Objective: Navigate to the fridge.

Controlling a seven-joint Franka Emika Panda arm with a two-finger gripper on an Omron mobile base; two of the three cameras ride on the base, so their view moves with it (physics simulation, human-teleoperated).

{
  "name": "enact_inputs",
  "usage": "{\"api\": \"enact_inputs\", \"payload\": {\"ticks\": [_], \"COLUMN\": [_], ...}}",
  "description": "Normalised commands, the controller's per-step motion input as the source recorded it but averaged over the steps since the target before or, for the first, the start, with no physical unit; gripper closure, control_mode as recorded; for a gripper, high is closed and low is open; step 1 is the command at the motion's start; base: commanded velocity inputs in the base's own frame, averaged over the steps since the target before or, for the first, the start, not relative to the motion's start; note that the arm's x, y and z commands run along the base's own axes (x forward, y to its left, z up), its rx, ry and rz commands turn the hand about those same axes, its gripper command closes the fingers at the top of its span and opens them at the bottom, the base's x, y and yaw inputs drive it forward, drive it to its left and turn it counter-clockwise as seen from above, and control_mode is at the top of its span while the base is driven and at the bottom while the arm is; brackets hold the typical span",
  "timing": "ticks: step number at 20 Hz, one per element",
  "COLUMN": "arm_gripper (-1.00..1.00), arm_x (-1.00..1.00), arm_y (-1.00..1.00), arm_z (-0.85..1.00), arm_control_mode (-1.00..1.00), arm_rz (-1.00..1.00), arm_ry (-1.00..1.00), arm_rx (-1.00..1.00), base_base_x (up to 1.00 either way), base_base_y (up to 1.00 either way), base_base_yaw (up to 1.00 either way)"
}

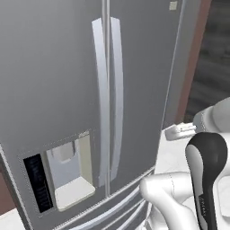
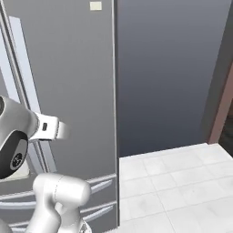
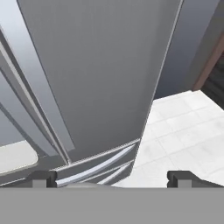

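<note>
Gripper [image 3: 112, 177] up front with its tips spread wide, holding nothing. Right behind it is the fridge [image 1: 54, 81]: grey stainless, doors shut, two long silver handles [image 1: 110, 99], dispenser recess [image 1: 67, 173] low on the left door.

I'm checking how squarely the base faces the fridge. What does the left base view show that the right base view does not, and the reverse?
Left base view alone: the recessed water dispenser with its black panel, and both long silver door handles side by side.

Right base view alone: a wide expanse of the flat blue-grey wall beyond the fridge and a broad stretch of white tiled floor.

Both: the right-hand door, its small pale label near the top, and the drawer handles below.
</note>
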Motion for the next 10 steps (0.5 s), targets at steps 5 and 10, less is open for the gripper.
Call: {"api": "enact_inputs", "payload": {"ticks": [5, 10], "arm_gripper": [-1.00, -1.00], "arm_x": [0.00, 0.00], "arm_y": [0.00, 0.00], "arm_z": [0.00, 0.00], "arm_control_mode": [1.00, 1.00], "arm_rz": [0.00, 0.00], "arm_ry": [0.00, 0.00], "arm_rx": [0.00, 0.00], "base_base_x": [-0.02, 0.04], "base_base_y": [0.71, 0.47], "base_base_yaw": [0.52, 0.79]}}
